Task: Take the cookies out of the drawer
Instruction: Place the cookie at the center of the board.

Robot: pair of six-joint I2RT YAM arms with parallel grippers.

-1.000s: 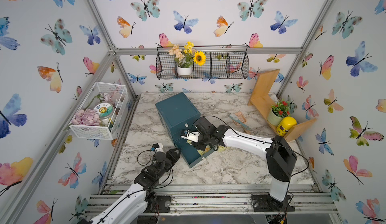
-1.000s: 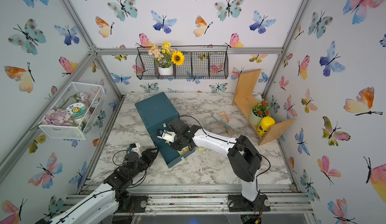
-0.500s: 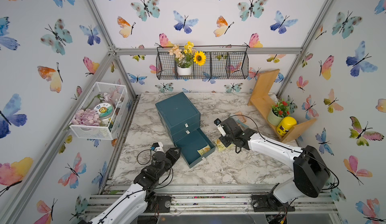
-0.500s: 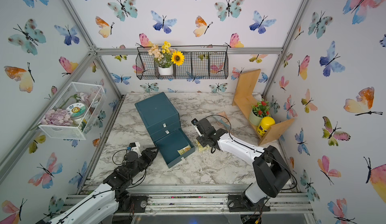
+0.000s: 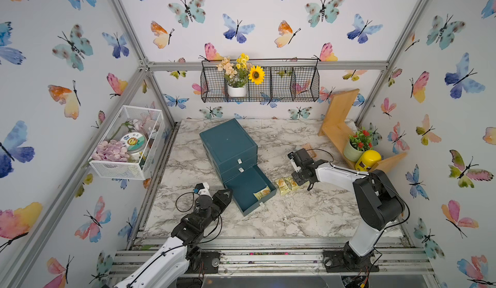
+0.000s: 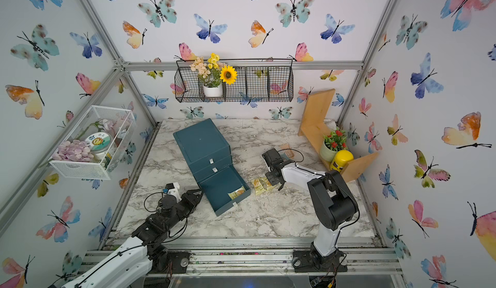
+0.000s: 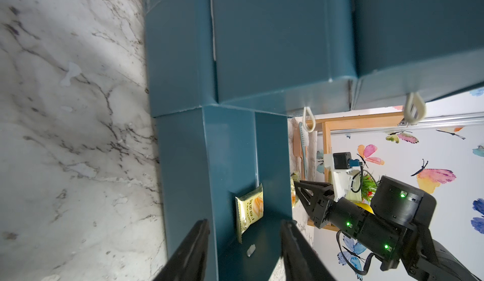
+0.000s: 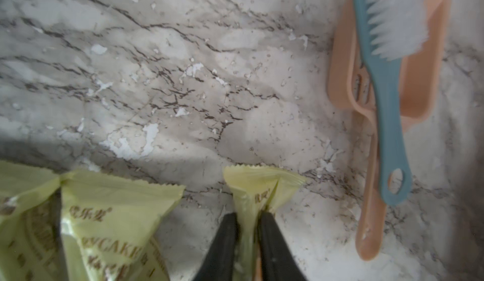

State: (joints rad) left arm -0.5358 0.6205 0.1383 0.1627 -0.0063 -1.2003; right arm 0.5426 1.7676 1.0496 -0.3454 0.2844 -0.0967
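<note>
One pale yellow packet lies in the open drawer, tucked into its near right corner. Two loose packets sit side by side on the worktop just right of the drawer. Beside them the right gripper is clamped on a third packet, which stands on edge. If that wrapper clings to a finger at release, the packet could be dragged along or tip onto its neighbours.

The greater risk is the packet in the drawer. It sits so close to the front wall that the fingers may strike the wall and shove the drawer rather than close round it. Its long axis seems to run along that wall, left to right, with its face tilted up. The loose pair point roughly near to far, and the third packet's crimped end points away from its gripper. The left gripper, fingers apart and empty, waits at the drawer's far left corner.
</note>
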